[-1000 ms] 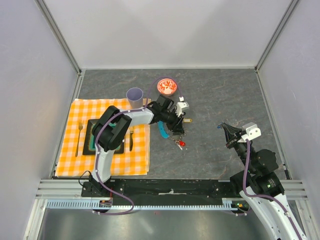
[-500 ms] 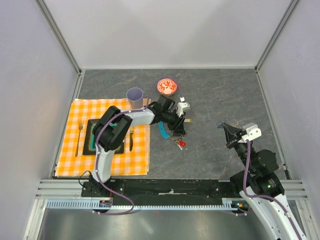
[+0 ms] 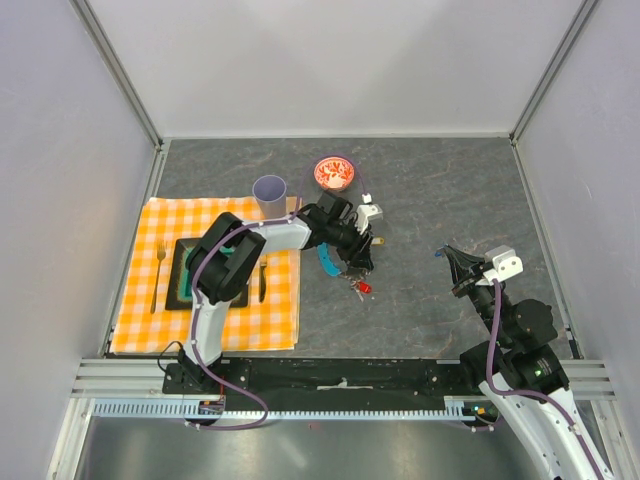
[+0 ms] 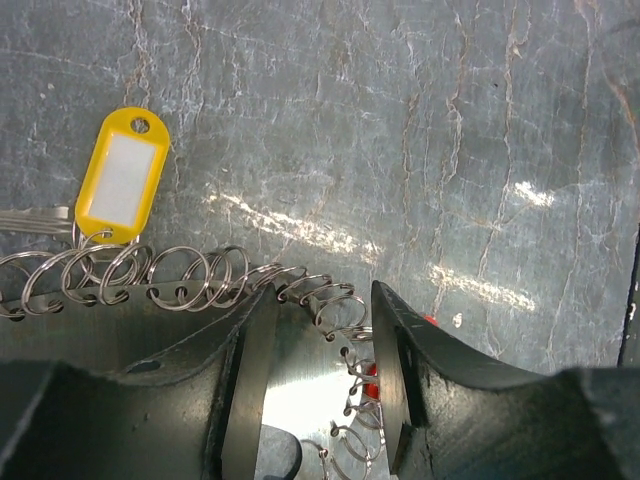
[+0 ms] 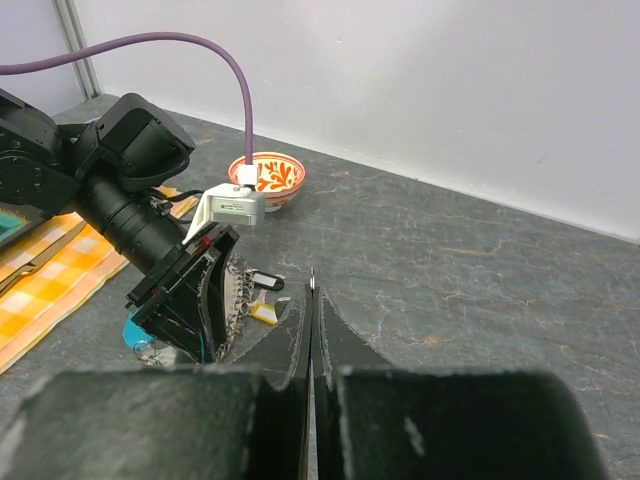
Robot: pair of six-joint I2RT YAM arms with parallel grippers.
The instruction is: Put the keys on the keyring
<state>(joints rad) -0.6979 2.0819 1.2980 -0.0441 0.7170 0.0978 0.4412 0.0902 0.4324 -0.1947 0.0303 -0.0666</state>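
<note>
Keyring, a flat grey metal plate with rings through holes along its edge, runs across the gap at the tips of the left gripper. Its dark fingers stand moderately apart on either side of the rings and clamp nothing. A bit of red plastic shows among the rings deeper in the gap. Left of the fingers, a yellow plastic tag with a white label hangs on the rings, beside a silvery key blade.

From above, the bright blue crescent fob lies just beside this gripper, with the red-headed key near it.

Well apart, the right gripper hangs above the table with its fingers pressed together; whether they pinch anything cannot be told.

All of this lies on a grey marbled tabletop. A red-and-white patterned bowl and a lilac cup stand farther back, with an orange checked cloth to the left and pale walls around.
</note>
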